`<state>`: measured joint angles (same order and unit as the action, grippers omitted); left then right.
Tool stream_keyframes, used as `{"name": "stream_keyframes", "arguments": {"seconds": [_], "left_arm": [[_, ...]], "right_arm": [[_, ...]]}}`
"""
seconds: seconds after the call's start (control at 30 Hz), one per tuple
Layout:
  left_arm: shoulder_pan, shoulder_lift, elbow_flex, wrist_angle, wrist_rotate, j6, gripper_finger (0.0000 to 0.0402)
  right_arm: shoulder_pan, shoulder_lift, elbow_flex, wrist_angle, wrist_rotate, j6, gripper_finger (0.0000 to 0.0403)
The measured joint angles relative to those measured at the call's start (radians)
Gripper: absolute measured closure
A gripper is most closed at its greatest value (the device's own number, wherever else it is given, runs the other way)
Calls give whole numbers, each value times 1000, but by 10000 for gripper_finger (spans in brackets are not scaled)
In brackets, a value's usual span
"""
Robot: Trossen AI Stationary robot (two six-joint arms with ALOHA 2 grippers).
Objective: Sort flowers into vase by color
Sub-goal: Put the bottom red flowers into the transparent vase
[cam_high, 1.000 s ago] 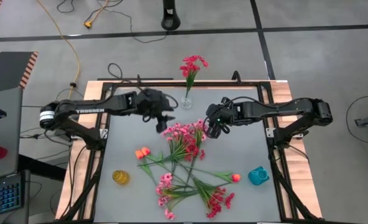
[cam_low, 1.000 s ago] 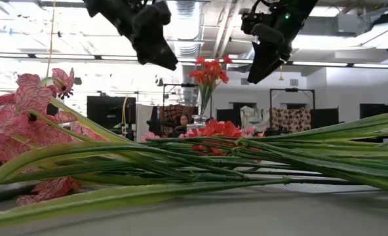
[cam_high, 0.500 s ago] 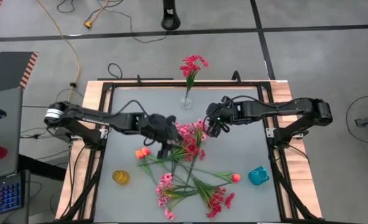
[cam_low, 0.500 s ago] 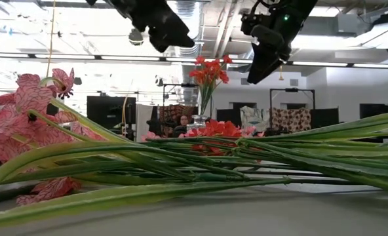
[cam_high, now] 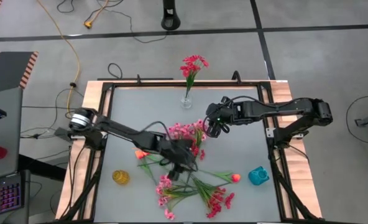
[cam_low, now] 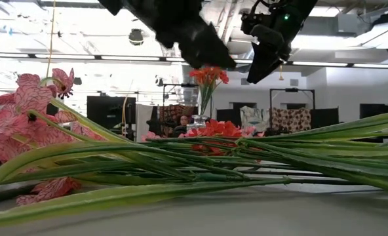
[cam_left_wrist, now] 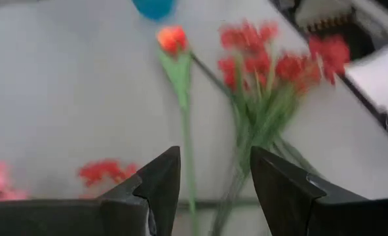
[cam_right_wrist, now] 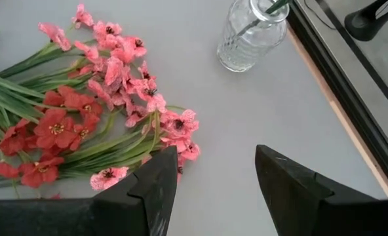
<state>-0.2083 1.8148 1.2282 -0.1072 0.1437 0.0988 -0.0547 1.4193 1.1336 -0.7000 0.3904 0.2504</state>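
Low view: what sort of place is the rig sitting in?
Probably an open lab or workshop, not a home: bare concrete floor with loose cables around the framed table, exposed ceiling ducts, and a person seated at a desk behind.

Grey table (cam_high: 235, 138); clear glass vase (cam_right_wrist: 253, 34). Flowers (cam_high: 190, 162): magenta-red and veined pink clusters, green stems, 2 orange buds. Yellow cup (cam_high: 120, 177), teal cup (cam_high: 258, 176). Arms black.
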Motion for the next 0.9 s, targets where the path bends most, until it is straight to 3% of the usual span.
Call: {"name": "stream_keyframes", "arguments": {"seconds": [0.53, 0.9], "left_arm": [[-88, 289, 325, -272, 0, 146, 230], [-83, 314, 341, -304, -21, 140, 230]], "right_arm": [[2, -1, 4, -21, 0, 3, 173], [3, -1, 4, -33, 0, 3, 173]]}}
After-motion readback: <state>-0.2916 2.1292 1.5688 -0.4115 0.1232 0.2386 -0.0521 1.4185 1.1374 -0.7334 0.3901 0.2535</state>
